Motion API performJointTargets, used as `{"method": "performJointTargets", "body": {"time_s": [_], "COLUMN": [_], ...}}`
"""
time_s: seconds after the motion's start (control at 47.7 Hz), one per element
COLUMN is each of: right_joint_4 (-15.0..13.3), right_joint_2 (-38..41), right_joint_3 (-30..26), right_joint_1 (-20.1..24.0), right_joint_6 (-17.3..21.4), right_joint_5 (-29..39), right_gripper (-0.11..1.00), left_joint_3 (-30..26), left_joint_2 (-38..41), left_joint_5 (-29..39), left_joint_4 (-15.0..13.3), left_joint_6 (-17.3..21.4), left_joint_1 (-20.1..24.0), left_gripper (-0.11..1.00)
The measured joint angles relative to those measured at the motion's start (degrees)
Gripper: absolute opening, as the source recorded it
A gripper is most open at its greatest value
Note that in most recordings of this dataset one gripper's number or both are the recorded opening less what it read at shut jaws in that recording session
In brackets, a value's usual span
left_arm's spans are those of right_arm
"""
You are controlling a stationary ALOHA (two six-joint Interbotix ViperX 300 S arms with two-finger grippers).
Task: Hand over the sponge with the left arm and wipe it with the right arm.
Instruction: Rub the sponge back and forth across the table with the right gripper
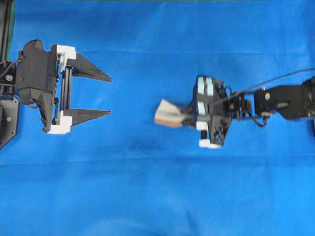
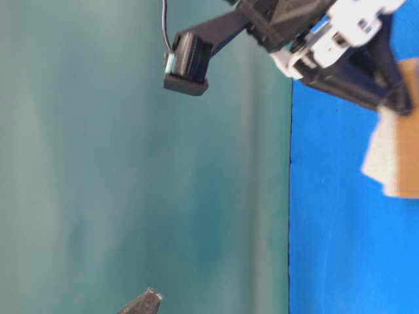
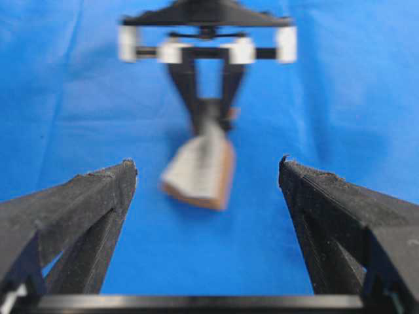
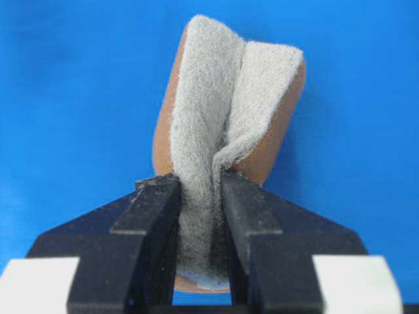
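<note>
Writing or brand marks cannot be read on anything in view. One sponge [image 4: 226, 124] is present: a soft rectangular pad with a fuzzy grey-white fibrous face and a thin orange-brown backing. It is pinched between the two fingers [image 4: 154, 222] of the right gripper [image 1: 189, 117], folded in at the grip so the grey face creases inward and the orange layer bulges outside. It sticks out past the fingertips above the blue cloth of the desk [image 1: 147, 187], between the two arms. The right arm [image 1: 275, 101] is black, with white brackets and pale teal rectangular patches on the gripper body. The left arm [image 1: 32, 78], also black with white brackets, holds nothing; its left gripper [image 1: 106, 95] has two pointed, rough-textured fingers [image 3: 98, 196] spread wide, aimed at the sponge but well apart from it. The cloth is smooth with soft wrinkles.
</note>
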Motion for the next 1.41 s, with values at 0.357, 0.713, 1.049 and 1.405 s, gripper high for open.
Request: {"method": "performJointTargets", "body": {"time_s": [0.357, 0.713, 1.049, 1.405], "right_joint_4": [0.0, -0.7, -3.3, -3.5], "right_joint_2": [0.4, 0.5, 0.5, 0.6], "right_joint_3": [-1.8, -1.3, -0.9, -0.9], "right_joint_1": [6.2, -2.3, -12.5, -12.3], "right_joint_6": [2.5, 1.3, 0.4, 0.2], "right_joint_5": [1.4, 2.7, -0.4, -1.0], "right_gripper": [0.26, 0.26, 0.26, 0.26], "left_joint_3": [0.1, 0.1, 0.2, 0.3], "left_joint_2": [0.0, -0.1, 0.0, 0.0], "left_joint_5": [0.0, 0.0, 0.0, 0.0], "left_joint_4": [0.0, 0.0, 0.0, 0.0], "left_joint_6": [0.0, -0.2, -0.2, -0.1], "left_joint_1": [-0.1, -0.1, -0.3, -0.4], "left_gripper": [0.87, 0.87, 0.87, 0.87]}}
